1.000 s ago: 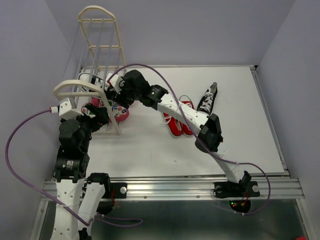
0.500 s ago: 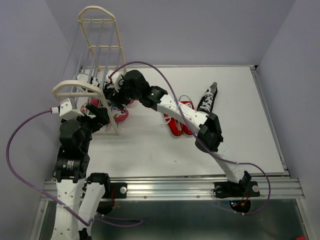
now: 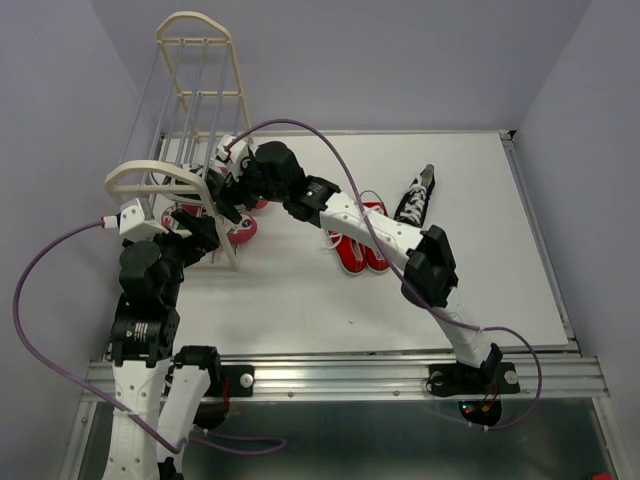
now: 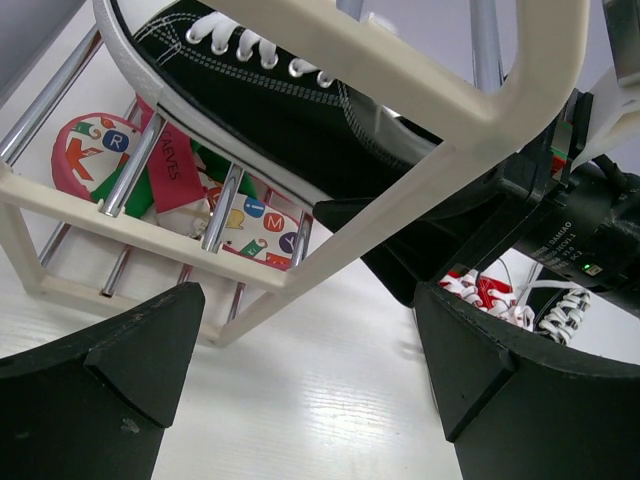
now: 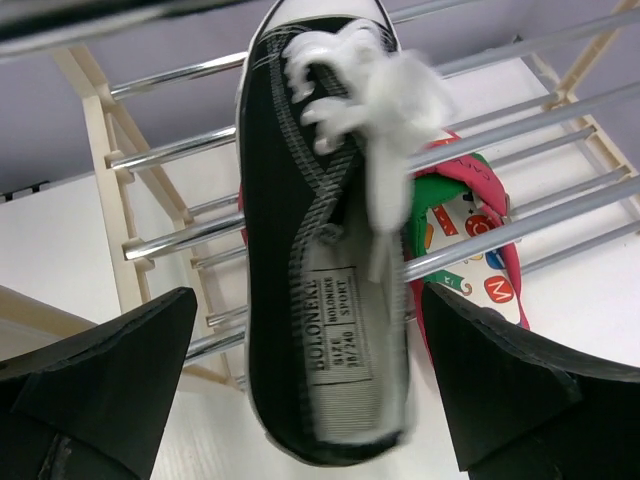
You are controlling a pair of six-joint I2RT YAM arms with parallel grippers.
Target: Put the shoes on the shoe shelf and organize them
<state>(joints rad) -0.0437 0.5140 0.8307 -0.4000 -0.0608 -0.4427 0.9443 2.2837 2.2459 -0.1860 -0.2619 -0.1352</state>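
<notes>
One black sneaker (image 5: 320, 260) lies toe-away across the grey rails of the cream shoe shelf (image 3: 150, 176). My right gripper (image 5: 315, 400) is open, a finger on each side of its heel and apart from it. The left wrist view shows the same sneaker (image 4: 290, 105) on an upper tier, above the patterned flip-flops (image 4: 100, 150) on the bottom rails. The other black sneaker (image 3: 415, 195) and the red sneakers (image 3: 358, 240) rest on the table. My left gripper (image 4: 310, 390) hangs open over bare table beside the shelf's near end frame (image 4: 400, 75).
The right arm (image 3: 360, 225) stretches across the table from its base to the shelf, passing over the red sneakers. White table (image 3: 300, 300) lies in front of the shelf. A purple cable (image 3: 300, 135) loops above the right wrist.
The right gripper's jaws have spread wide and let go of the black sneaker, which now rests on the shelf rails. The right wrist shifted slightly right, away from the shelf. The left arm stayed still.
</notes>
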